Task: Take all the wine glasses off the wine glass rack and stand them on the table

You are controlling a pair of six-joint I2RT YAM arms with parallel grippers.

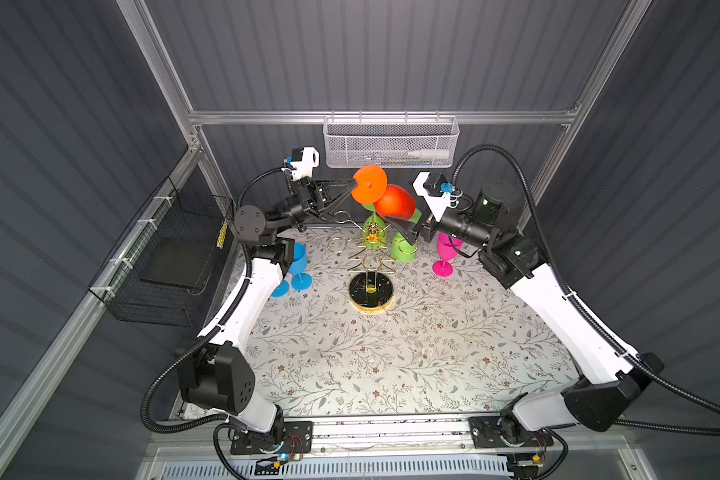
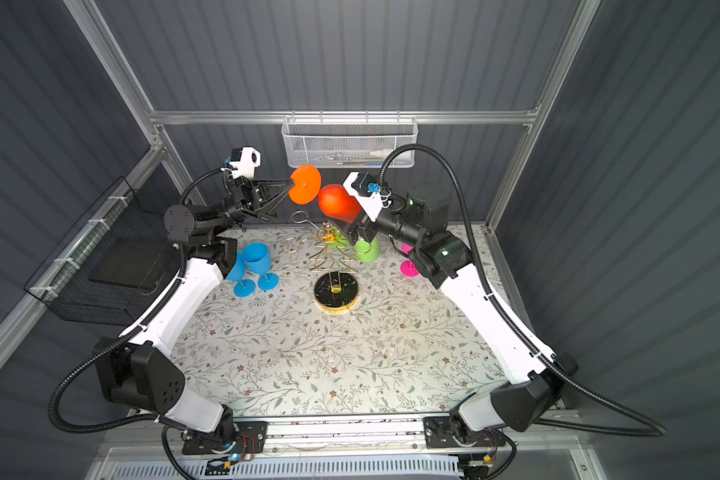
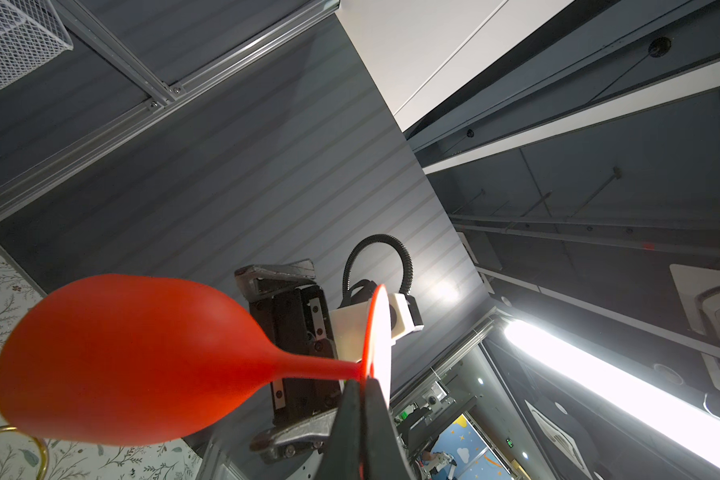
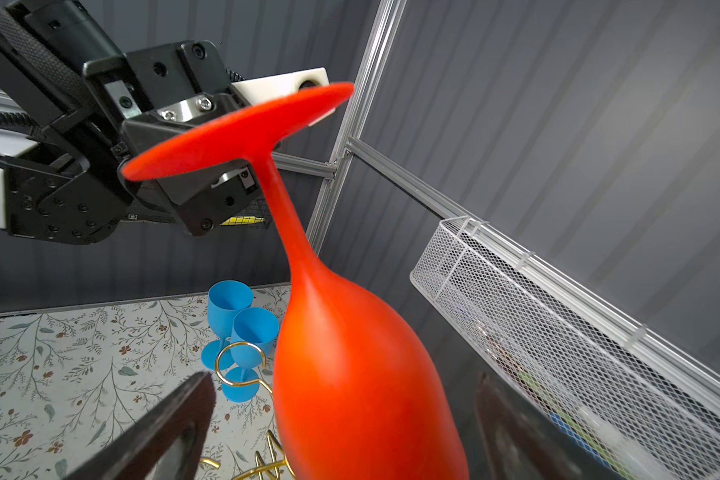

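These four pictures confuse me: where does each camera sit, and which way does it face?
Both top views: overhead, looking down at table; both arms show.
Left wrist: on left arm, facing upward; left gripper pinches orange wine glass by its foot.
Right wrist: on right arm, facing that glass's bowl; open right gripper.
Shared: the glass.

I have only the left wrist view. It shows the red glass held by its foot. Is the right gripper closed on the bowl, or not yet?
Observer: Not yet. In the right wrist view the right gripper is open around the bowl of the red glass, with a gap on each side.
Operator: Which glasses are off the rack?
Observer: In a top view, two blue glasses stand upright to the left of the rack.
Operator: And on its right side?
Observer: One pink glass stands there, partly hidden by the right arm.
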